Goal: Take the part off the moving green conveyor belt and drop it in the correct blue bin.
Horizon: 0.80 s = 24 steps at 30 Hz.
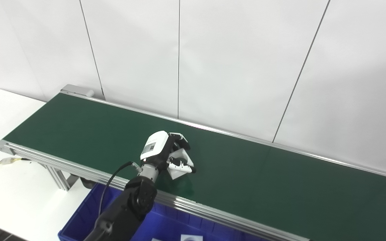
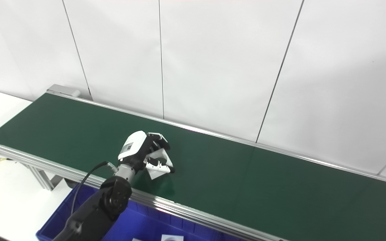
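Observation:
My left hand (image 1: 166,150) reaches over the green conveyor belt (image 1: 79,130) near its front edge. Its fingers and thumb are closed around a small white part (image 1: 179,164) that sits on or just above the belt. The same hand (image 2: 144,150) and white part (image 2: 157,164) show in the right eye view. A blue bin (image 1: 89,217) stands below the belt's front rail, under my left forearm. My right hand is out of view.
The belt's aluminium front rail (image 1: 79,169) runs between the hand and the bin. A white table (image 1: 8,194) lies to the left with a cable (image 1: 2,163) on it. A white panelled wall stands close behind the belt. White parts lie in the bin.

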Motion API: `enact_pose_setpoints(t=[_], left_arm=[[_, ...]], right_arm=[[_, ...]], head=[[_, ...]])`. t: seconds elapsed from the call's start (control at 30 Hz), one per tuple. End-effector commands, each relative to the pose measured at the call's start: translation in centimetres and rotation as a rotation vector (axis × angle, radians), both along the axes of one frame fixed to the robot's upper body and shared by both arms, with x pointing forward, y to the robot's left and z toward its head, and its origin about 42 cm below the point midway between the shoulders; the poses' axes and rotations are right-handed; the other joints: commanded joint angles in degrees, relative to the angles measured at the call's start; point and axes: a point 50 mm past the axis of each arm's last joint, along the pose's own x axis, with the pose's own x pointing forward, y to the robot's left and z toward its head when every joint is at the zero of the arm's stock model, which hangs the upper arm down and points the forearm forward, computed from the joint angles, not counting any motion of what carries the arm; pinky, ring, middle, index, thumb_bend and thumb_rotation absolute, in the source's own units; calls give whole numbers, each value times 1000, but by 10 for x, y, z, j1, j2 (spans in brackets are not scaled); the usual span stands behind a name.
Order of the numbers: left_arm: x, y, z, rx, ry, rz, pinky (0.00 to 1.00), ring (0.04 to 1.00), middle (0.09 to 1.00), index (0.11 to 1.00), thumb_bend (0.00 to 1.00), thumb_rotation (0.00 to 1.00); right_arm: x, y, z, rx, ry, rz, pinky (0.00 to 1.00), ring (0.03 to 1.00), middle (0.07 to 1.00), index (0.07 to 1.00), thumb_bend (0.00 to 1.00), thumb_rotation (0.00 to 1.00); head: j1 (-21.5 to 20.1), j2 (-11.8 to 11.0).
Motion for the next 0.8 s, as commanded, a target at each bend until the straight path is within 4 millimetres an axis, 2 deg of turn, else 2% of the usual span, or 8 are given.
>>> enact_pose_setpoints(t=[0.0,0.13,0.23,0.47,0.77], left_arm=[[-2,0,20,-35,-105,-12,361,438,503,504,473,0],[-25,-3,29,-82,-154,-41,365,443,519,492,473,0],[-40,-3,30,-97,-169,-61,337,439,528,489,471,0],[-81,0,19,-160,-174,-102,329,446,538,489,469,0],[-112,6,5,-209,-156,-162,337,435,536,500,469,0]], right_arm=[[1,-1,10,2,-78,18,614,696,747,819,1000,365],[2,0,12,16,-79,20,621,703,753,818,1000,343],[3,1,12,52,-82,24,646,699,739,810,1000,275],[6,3,17,50,-98,44,632,687,723,803,1000,258],[4,5,21,45,-83,24,628,682,731,796,1000,244]], head=[[0,0],[-4,4],[-8,5],[-21,16],[-58,35]])
